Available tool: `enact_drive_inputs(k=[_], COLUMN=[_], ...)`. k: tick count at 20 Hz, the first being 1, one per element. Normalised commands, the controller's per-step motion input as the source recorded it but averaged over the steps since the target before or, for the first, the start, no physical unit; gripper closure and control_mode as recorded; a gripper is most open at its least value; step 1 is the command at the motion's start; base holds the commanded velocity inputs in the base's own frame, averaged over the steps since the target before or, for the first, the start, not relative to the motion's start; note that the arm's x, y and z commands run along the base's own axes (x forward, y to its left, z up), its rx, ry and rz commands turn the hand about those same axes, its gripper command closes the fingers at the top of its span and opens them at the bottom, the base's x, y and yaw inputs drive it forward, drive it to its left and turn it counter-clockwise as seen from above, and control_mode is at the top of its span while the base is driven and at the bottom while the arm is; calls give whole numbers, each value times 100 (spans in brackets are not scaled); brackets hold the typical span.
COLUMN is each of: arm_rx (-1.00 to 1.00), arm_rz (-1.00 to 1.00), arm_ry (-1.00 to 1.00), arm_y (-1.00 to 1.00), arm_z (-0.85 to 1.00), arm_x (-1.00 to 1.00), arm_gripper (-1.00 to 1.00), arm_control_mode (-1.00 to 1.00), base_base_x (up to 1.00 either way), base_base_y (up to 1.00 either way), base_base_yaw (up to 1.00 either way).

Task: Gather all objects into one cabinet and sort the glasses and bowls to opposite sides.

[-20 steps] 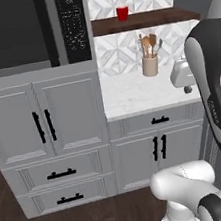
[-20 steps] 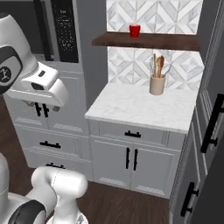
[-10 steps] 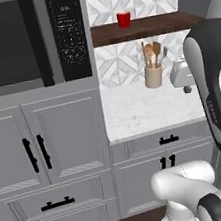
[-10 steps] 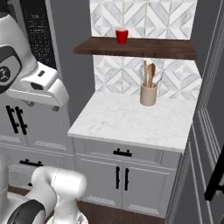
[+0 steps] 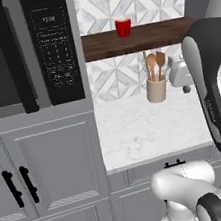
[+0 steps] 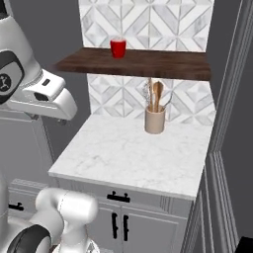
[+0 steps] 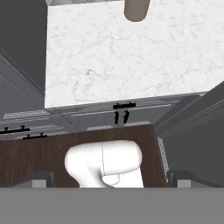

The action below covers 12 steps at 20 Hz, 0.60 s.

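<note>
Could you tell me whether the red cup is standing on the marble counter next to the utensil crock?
No, the red cup stands up on the dark wooden shelf, above the counter where the crock sits.

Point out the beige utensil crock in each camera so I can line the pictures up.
Left base view: utensil crock right of centre, on the marble counter, under the wooden shelf.
Right base view: centre, at the backsplash.
Hand view: top edge, only its body.
Shared landmark: the marble counter.

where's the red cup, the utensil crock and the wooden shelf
red cup (image 6: pixel 118 48), right base view, middle of its side
utensil crock (image 6: pixel 154 121), right base view, front wall
wooden shelf (image 5: pixel 161 32), left base view, bare front edge
</note>
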Motion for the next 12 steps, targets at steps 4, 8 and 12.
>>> enact_drive_inputs(k=[4, 8, 12], arm_rx=[0, 0, 0], arm_rz=[0, 0, 0], arm_ry=[0, 0, 0], arm_y=[0, 0, 0], arm_z=[0, 0, 0], arm_x=[0, 0, 0], arm_gripper=[-100, -100, -100], arm_control_mode=[100, 100, 100], base_base_x=[55, 39, 47], base_base_y=[-52, -47, -33], base_base_yaw=[0, 0, 0])
